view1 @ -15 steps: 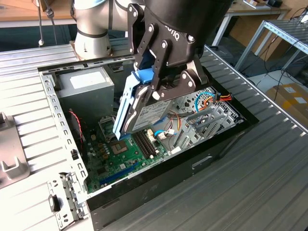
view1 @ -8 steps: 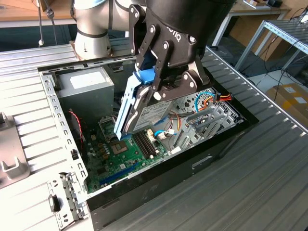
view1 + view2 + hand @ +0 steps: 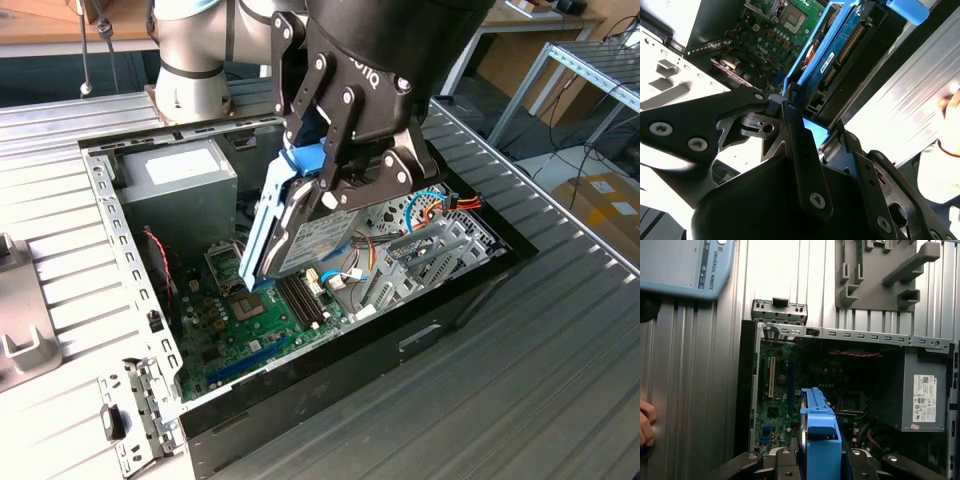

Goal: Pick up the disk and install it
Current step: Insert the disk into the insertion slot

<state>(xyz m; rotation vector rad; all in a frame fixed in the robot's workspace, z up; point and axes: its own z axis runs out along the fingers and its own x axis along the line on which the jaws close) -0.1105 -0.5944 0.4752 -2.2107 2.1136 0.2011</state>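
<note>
The disk (image 3: 310, 240), a flat dark drive with a white label and blue plastic rails, hangs tilted above the open computer case (image 3: 330, 400). My gripper (image 3: 335, 185) is shut on its upper end, black fingers clamped on both faces. In the first wrist view the disk (image 3: 817, 432) shows edge-on, its blue rail between the fingers (image 3: 782, 460), over the green motherboard (image 3: 772, 400). In the second wrist view the disk (image 3: 835, 55) slants away from the finger (image 3: 800, 140), its circuit-board side facing the camera. The disk's lower end hovers over the motherboard (image 3: 250, 330), touching nothing.
A grey power supply (image 3: 180, 180) fills the case's far corner. Coloured cables (image 3: 435, 205) and a metal drive cage (image 3: 440, 245) lie at the exterior view's right of the disk. A grey fixture (image 3: 880, 275) lies on the ribbed table. A person's hand (image 3: 645, 425) rests beside the case.
</note>
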